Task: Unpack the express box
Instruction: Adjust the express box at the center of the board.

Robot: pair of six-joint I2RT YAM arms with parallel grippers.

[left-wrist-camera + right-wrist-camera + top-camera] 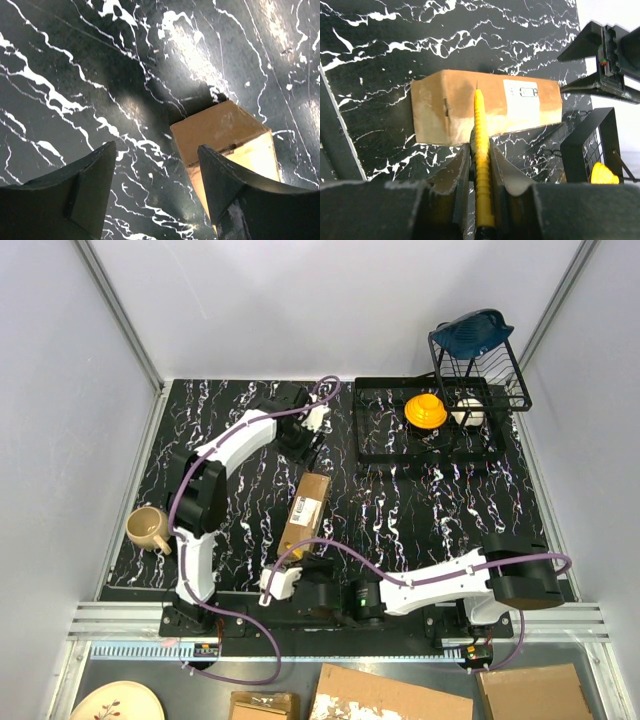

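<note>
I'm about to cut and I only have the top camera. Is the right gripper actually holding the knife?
Observer: Yes. The right wrist view shows the right gripper shut on the yellow utility knife, with the blade pointing forward.
Operator: Where is the tip?
Observer: In that view it lines up with the upper edge of the express box, between the box's near end and its white label. I cannot tell whether it touches.
Operator: And the left gripper?
Observer: The left wrist view shows the left gripper open and empty above the table. The far end of the box shows between its jaws, close to one of them.
</note>
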